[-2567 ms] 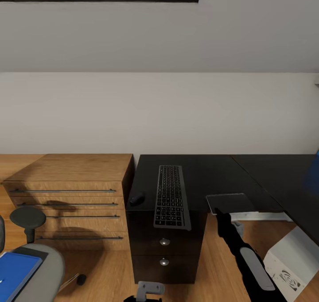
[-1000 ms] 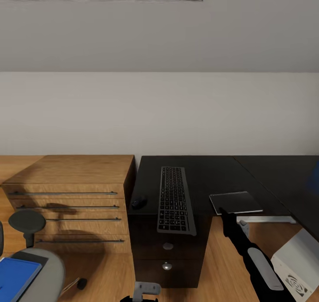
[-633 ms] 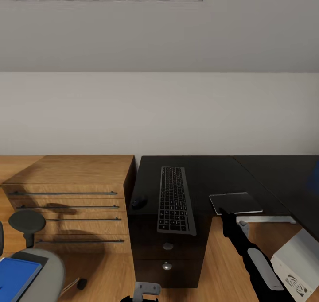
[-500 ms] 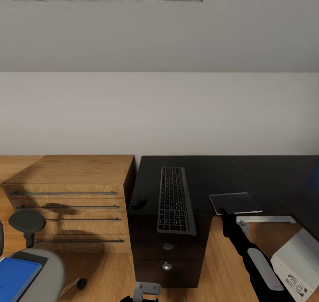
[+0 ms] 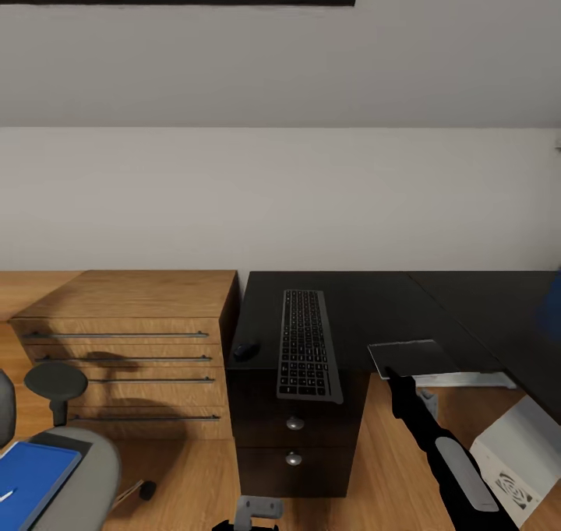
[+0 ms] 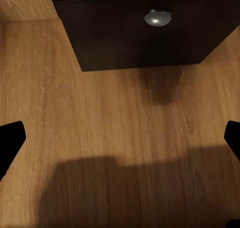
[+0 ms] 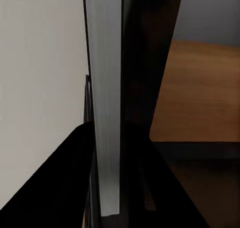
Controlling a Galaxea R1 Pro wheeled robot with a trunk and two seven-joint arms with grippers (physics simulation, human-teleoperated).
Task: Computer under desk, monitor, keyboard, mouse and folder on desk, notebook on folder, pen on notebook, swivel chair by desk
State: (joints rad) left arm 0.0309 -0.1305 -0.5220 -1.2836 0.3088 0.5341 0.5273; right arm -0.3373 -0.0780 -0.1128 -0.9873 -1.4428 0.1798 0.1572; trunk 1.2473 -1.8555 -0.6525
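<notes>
Right claw [image 5: 387, 373] is clamped on the near edge of the grey notebook [image 5: 411, 357], which lies flat on the black worktop [image 5: 374, 305]. Right wrist view catches it edge-on. Left claw [image 6: 120, 138] is spread wide over the floor. The keyboard [image 5: 307, 343] runs front-to-back, overhanging the edge, mouse [image 5: 246, 350] just beside.

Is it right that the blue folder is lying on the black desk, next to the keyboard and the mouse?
Not quite. In the head view the folder lies on the swivel chair seat, not on the desk. The keyboard and mouse are on the desk.
</notes>
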